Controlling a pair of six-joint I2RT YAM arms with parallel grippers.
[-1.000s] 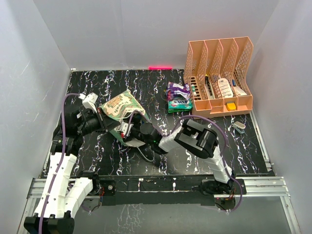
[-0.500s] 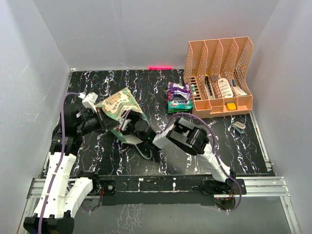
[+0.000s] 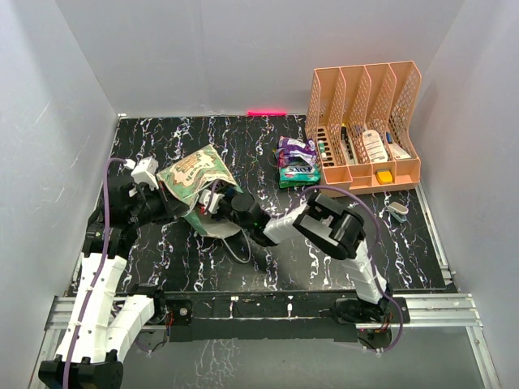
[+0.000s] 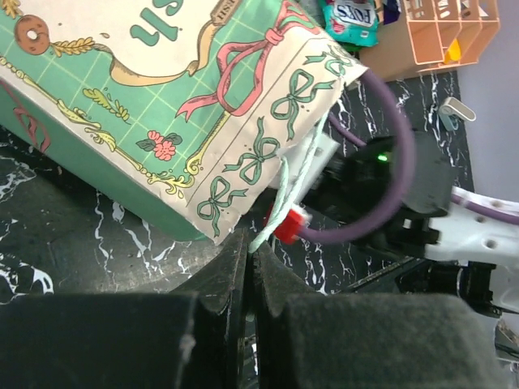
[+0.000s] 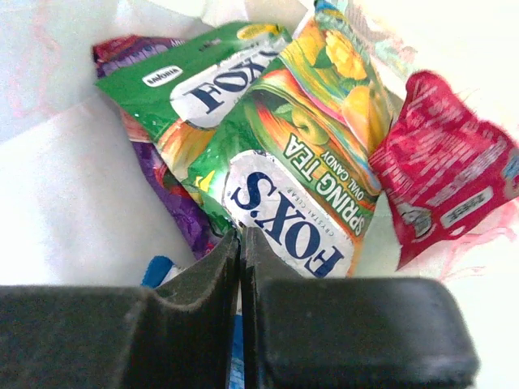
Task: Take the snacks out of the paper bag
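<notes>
Left pincer [image 4: 251, 245] is pinching the bag's [image 4: 122, 121] string [image 4: 285, 194]; right pincer [image 5: 240, 237], jaws together, is sitting inside by a green packet [image 5: 300, 186].

Close in now: the glossy green flat packet [image 5: 292, 203] reads "FOX'S", "SPRING TEA", "OVAL CANDY". The second green glossy packet [image 5: 203, 89] behind it also says "FOX'S". Outside, a teal glossy packet [image 4: 353, 18] shows "FOX'S". Lettering on the mint-green paper bag [image 4: 162, 121] is cut off.

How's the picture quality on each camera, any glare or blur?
Right wrist: snacks sharp, paper bag interior washed out at upper right, right fingers blurred. Left wrist: bag print crisp, left fingers soft. Top external: even light, red strip glows.
</notes>
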